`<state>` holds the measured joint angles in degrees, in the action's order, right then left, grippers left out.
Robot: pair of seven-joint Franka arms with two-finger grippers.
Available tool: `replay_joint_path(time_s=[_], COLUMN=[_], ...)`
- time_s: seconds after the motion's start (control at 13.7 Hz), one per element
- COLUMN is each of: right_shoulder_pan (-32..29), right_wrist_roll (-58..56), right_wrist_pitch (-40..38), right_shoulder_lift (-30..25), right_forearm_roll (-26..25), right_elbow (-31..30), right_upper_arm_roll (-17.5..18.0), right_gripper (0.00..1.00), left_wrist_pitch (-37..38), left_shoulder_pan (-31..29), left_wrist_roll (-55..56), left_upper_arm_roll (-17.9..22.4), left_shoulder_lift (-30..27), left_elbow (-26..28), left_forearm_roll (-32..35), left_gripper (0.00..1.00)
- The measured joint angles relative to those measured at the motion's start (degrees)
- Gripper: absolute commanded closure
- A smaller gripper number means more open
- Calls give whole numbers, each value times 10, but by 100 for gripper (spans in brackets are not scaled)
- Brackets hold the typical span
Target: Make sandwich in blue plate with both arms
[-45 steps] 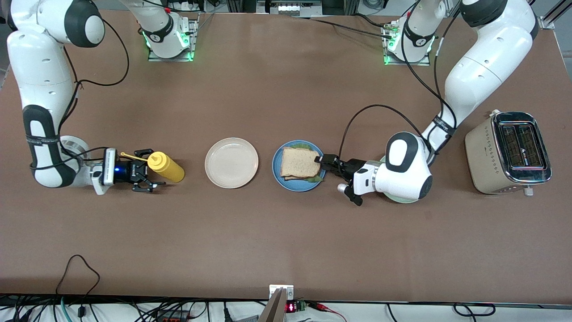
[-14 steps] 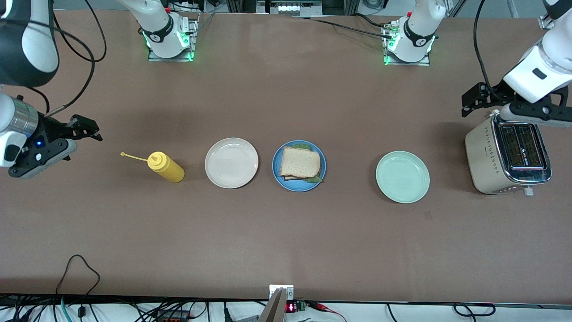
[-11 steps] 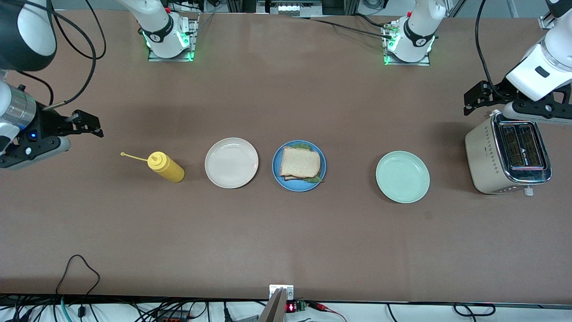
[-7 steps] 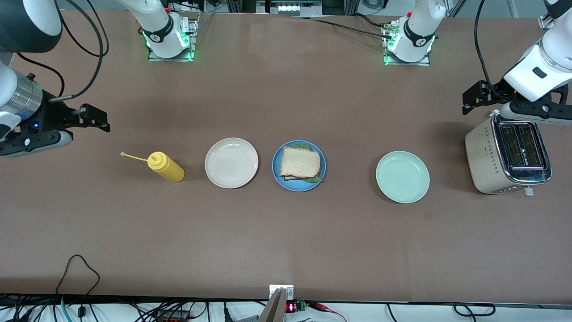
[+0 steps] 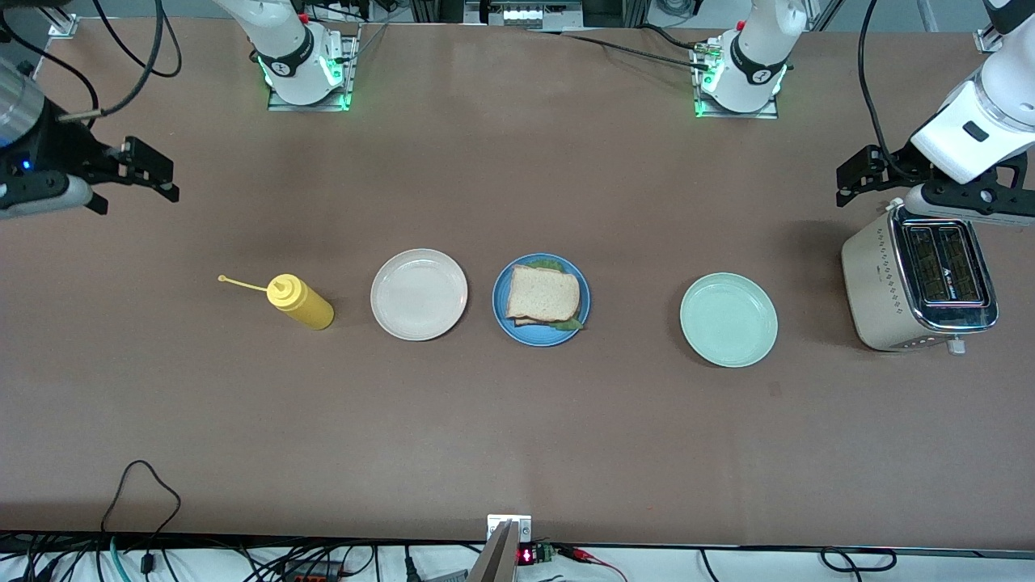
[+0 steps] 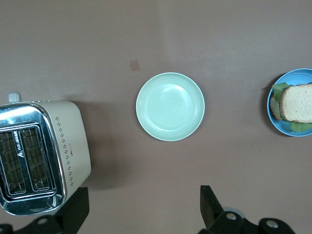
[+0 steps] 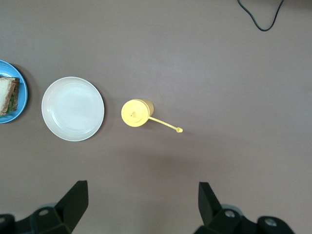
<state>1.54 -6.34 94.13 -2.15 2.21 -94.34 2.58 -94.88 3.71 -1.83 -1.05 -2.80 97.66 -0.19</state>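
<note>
The sandwich (image 5: 543, 295) lies on the blue plate (image 5: 534, 339) at the middle of the table, with a bread slice on top and green lettuce showing at its edges. My left gripper (image 5: 849, 179) is open and empty, up over the table by the toaster. The left wrist view shows its wide-apart fingers (image 6: 208, 200), with the sandwich (image 6: 297, 103) and blue plate (image 6: 292, 134) at the frame's edge. My right gripper (image 5: 155, 171) is open and empty, high over the right arm's end of the table. The right wrist view cuts off the sandwich (image 7: 6, 95).
A cream-white plate (image 5: 419, 293) sits beside the blue plate, toward the right arm's end. A yellow squeeze bottle (image 5: 299, 301) stands next to it. A mint-green plate (image 5: 728, 319) and a toaster (image 5: 918, 275) are toward the left arm's end.
Both grippers have let go, pulled away from the bottle and sandwich, and risen. In the last second the right gripper has moved toward the robots' bases. The left has barely moved.
</note>
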Motion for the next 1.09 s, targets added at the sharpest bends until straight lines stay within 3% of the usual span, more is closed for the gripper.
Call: replay_joint_path(time_s=[0.22,1.09], right_shoulder_pan=[0,-1], right_wrist_roll=[7,9], right_wrist_pitch=[8,7], right_shoulder_lift=[-28,-29], right_forearm_roll=[-2,-34], right_elbow=[-37,-38], right_upper_arm_roll=[3,7], right_gripper=[0,0], left_wrist_pitch=[0,1], left_shoulder_pan=[0,0], left_wrist_roll=[0,0], left_upper_arm_roll=[0,0], left_shoulder_lift=[0,0], left_elbow=[0,0], left_forearm_roll=[0,0], left_gripper=[0,0])
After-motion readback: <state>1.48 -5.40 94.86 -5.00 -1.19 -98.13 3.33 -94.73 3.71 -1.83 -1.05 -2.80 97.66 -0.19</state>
